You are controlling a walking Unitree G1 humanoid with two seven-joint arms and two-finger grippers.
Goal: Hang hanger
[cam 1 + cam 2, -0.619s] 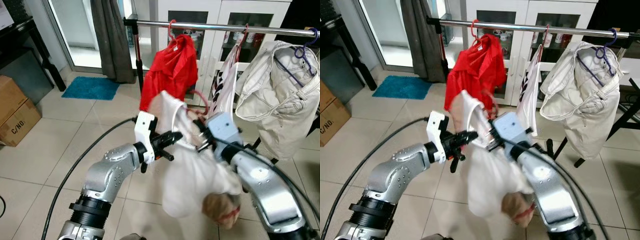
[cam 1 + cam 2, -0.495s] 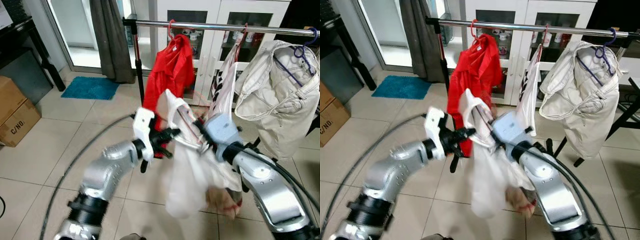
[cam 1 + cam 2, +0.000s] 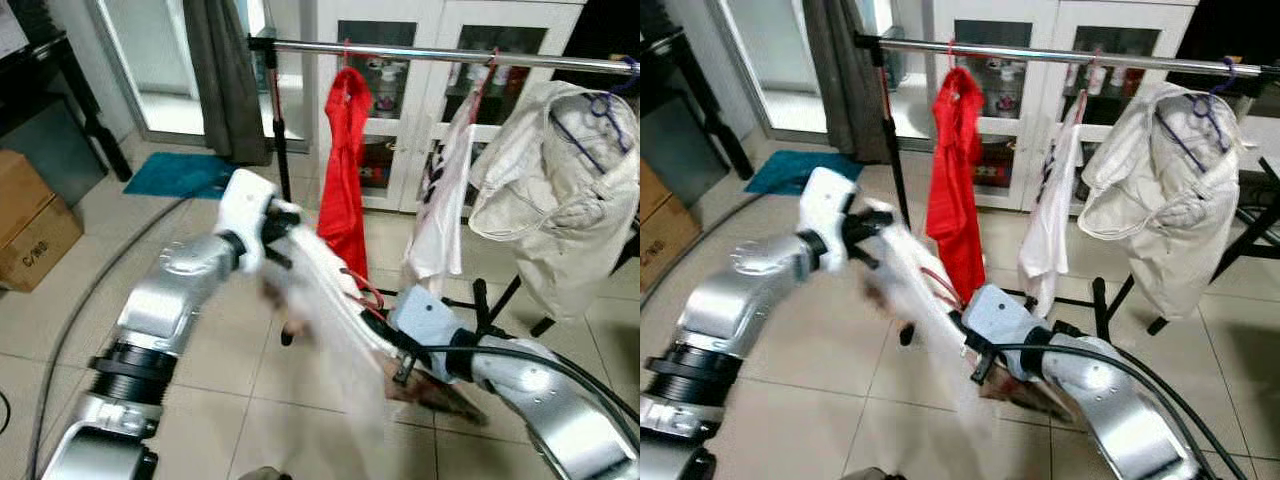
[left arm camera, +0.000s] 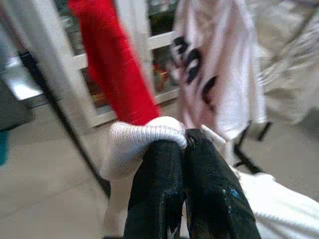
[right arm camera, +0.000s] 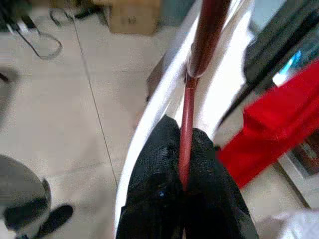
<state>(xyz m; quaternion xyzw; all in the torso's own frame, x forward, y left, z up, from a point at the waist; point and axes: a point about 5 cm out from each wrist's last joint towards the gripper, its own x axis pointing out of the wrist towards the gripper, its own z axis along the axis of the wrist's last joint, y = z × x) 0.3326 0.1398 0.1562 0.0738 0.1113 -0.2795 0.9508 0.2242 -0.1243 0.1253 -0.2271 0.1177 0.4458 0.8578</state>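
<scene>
A white garment [image 3: 335, 310], blurred, stretches slantwise between my two grippers in front of the metal clothes rail [image 3: 450, 52]. My left gripper [image 3: 283, 215] is raised on the left and shut on the garment's ribbed edge [image 4: 144, 139]. My right gripper [image 3: 388, 345] sits lower, near the middle, shut on the thin rod of a red hanger [image 5: 202, 35] that runs inside the white garment [image 5: 159, 99]. A loop of the red hanger [image 3: 368, 292] shows just above that gripper. The hanger's hook is hidden.
A red garment [image 3: 345, 170], a white printed shirt [image 3: 445, 190] and a beige jacket [image 3: 560, 190] hang on the rail. A white glass-door cabinet [image 3: 410, 100] stands behind it. A cardboard box [image 3: 30, 215], blue mat [image 3: 175, 172] and grey curtain [image 3: 225, 80] lie left.
My left gripper has swung up and to the left with the garment's edge. My right gripper has dropped lower, so the bunched cloth is now pulled out long. The red garment hangs narrower.
</scene>
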